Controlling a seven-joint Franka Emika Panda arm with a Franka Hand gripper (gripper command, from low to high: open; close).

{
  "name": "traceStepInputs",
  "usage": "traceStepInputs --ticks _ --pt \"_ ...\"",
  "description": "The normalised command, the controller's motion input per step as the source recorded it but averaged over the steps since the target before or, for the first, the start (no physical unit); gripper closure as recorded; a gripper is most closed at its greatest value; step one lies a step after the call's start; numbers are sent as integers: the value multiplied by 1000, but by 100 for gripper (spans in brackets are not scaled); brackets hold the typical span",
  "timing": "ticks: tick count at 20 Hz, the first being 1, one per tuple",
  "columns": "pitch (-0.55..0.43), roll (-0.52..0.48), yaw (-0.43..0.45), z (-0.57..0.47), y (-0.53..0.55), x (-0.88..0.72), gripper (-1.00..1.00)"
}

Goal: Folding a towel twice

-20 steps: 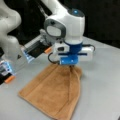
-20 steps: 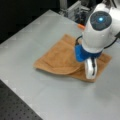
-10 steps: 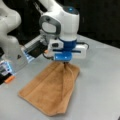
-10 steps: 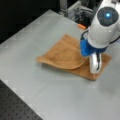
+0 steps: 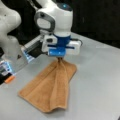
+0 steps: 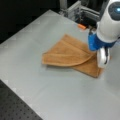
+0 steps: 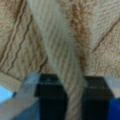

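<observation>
The orange-brown towel (image 5: 50, 90) lies on the grey table in both front views, one corner lifted into a hanging ridge. My gripper (image 5: 60, 58) is shut on that raised corner, just above the cloth. In a front view the towel (image 6: 67, 53) is partly doubled over, its lifted flap carried across the flat part toward my gripper (image 6: 103, 65) at the right. The wrist view shows a pale woven band of the towel (image 7: 57, 50) pinched between the black pads (image 7: 51, 95); terry cloth fills the background.
A second white robot arm (image 5: 10, 30) stands at a front view's left, with a small orange object (image 5: 9, 79) by its base. A metal frame (image 6: 80, 10) borders the table at a front view's top. A dark perforated board (image 6: 15, 107) lies at the bottom left.
My gripper has carried the held corner of the towel sideways over the cloth, pulling the flap further across. The rest of the towel stays flat on the table.
</observation>
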Motion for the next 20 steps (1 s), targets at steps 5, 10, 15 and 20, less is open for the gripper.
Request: traceStepInputs --ticks 5,10,15,20 --pt "-175 125 -250 -179 148 -308 100" --pt "-223 135 -249 -191 106 -302 100" --pt "-222 126 -203 -177 14 -360 100" --pt "-247 150 -132 -152 -57 -486 100"
